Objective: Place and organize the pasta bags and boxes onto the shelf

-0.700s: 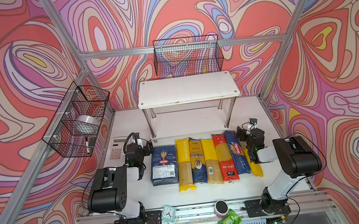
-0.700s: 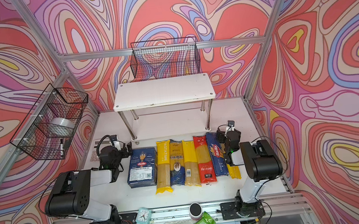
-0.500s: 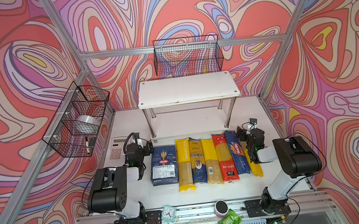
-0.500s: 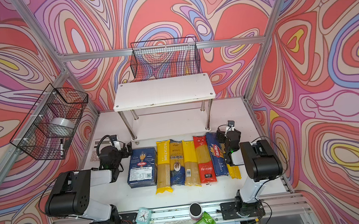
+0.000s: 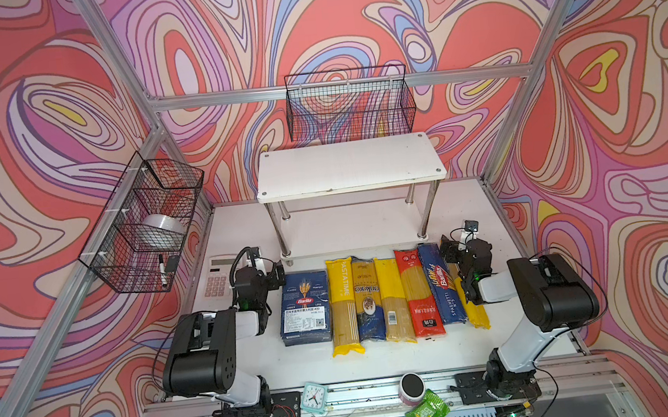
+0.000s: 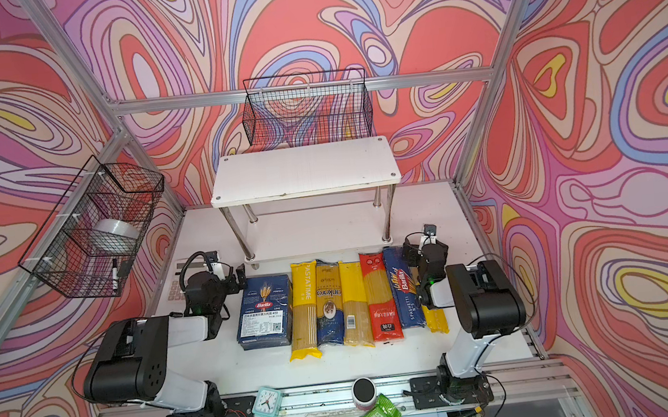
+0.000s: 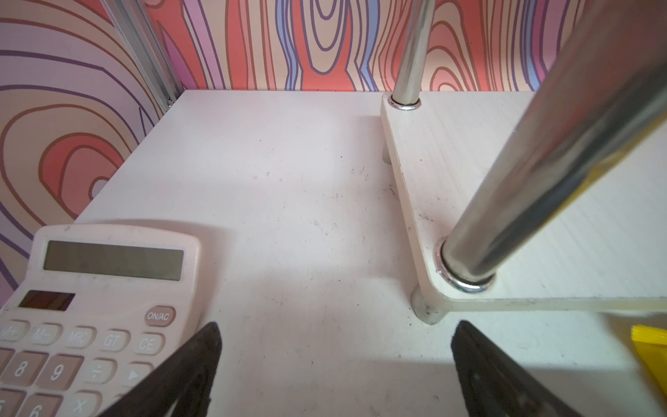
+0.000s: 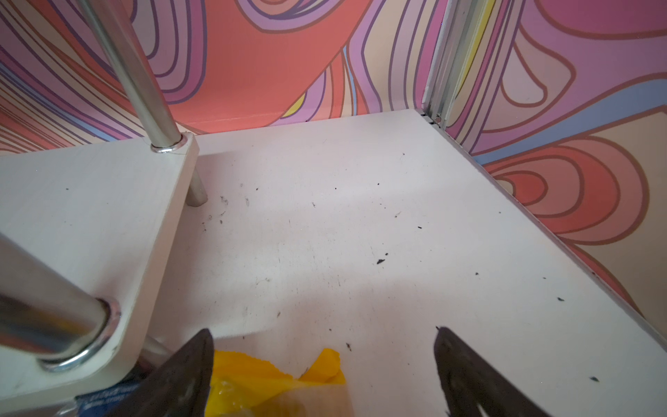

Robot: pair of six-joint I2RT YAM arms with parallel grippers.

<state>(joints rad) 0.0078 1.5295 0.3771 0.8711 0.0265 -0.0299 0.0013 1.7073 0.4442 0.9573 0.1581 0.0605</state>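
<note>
In both top views the two-tier white shelf (image 5: 349, 166) on four chrome legs (image 5: 428, 208) stands at the back of the white table (image 5: 380, 359). All the pasta lies on the table in front of it, in one row of seven places with the long sides parallel. First comes a stack of wide navy Barilla cartons (image 5: 305, 308), whose number cannot be told from above. Next are the yellow "PASTA TIME" bag (image 5: 343, 304), the dark blue-and-gold bag (image 5: 368, 300), a yellow-and-clear bag (image 5: 392, 300) and the red-and-clear bag (image 5: 418, 293). The single long blue Barilla Spaghetti box (image 5: 442, 287) follows, and a second yellow-and-clear bag (image 5: 476, 317) ends the row, making five bags. The left gripper (image 5: 276, 270) sits low between the cartons and one pinkish-white calculator (image 5: 216, 281), and the right gripper (image 5: 449, 246) sits over the last bag's far end. Two black wire baskets (image 5: 146, 223) hang on the walls. In the left wrist view, two dark fingers (image 7: 195, 361) are spread wide with only bare table between them. The calculator lies beside one finger, and the shelf's lower board with two legs lies beyond the other. In the right wrist view, the fingers (image 8: 187, 368) are likewise spread wide. The crumpled yellow end of that last bag lies between them, close to one finger and not pinched, and a corner of the blue box is just beside it.
</note>
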